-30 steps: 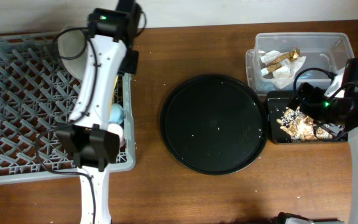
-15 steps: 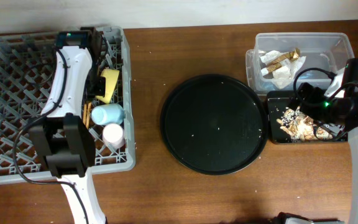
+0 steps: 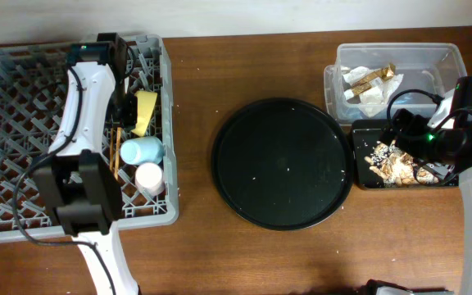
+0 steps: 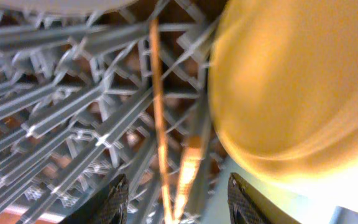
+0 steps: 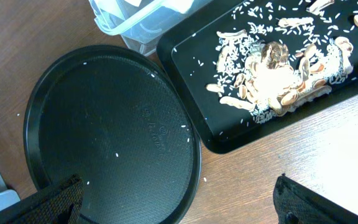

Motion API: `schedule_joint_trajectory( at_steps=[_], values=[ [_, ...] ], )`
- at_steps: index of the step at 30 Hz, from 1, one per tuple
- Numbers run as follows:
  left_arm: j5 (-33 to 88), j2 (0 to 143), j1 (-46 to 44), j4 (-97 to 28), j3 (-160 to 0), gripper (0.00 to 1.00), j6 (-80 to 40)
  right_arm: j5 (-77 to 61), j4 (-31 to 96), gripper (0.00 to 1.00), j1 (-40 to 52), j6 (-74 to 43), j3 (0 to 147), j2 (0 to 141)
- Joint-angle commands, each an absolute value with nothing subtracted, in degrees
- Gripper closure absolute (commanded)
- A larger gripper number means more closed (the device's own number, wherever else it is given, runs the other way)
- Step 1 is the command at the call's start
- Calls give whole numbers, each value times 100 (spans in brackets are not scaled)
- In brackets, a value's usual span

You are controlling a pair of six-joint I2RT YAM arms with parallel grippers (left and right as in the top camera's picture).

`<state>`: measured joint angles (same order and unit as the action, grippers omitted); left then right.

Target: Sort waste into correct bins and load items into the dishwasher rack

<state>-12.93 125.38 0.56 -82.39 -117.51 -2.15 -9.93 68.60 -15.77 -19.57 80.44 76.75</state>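
The grey dishwasher rack fills the left. In its right side stand the yellow bowl, the light blue cup, the pink cup and the chopsticks. My left gripper hovers open over them. Its wrist view shows the chopsticks between the fingers and the bowl at the right. The plate is not clearly seen. My right gripper is open and empty above the shallow black tray of food scraps. The clear tub holds the wrapper and napkin.
The large round black tray lies in the middle of the wooden table, with a few rice grains on it. It also shows in the right wrist view, beside the shallow black tray.
My left arm has swung left from the rack's right wall to over the rack's right side. The pale plate seen beside it earlier no longer shows. The right arm has not moved.
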Motion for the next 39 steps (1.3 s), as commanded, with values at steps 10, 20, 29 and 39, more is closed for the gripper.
schedule_joint_trajectory(
  at_steps=[10,20,29,39],
  values=[
    [-338,9362,-668,-7293,-11769,1,-167,-939,6860,2,-1616,-2001,8066,7627],
    [-318,9365,-672,-7310,-11769,0,-167,-939,6860,2,-1610,-2001,8064,7529],
    [-318,9365,-672,-7310,-11769,1,-167,349,4097,2,137,-982,6132,4611],
    [-318,9365,-670,-7310,-11769,0,-167,-338,-174,2,187,-1765,705,991]
  ],
)
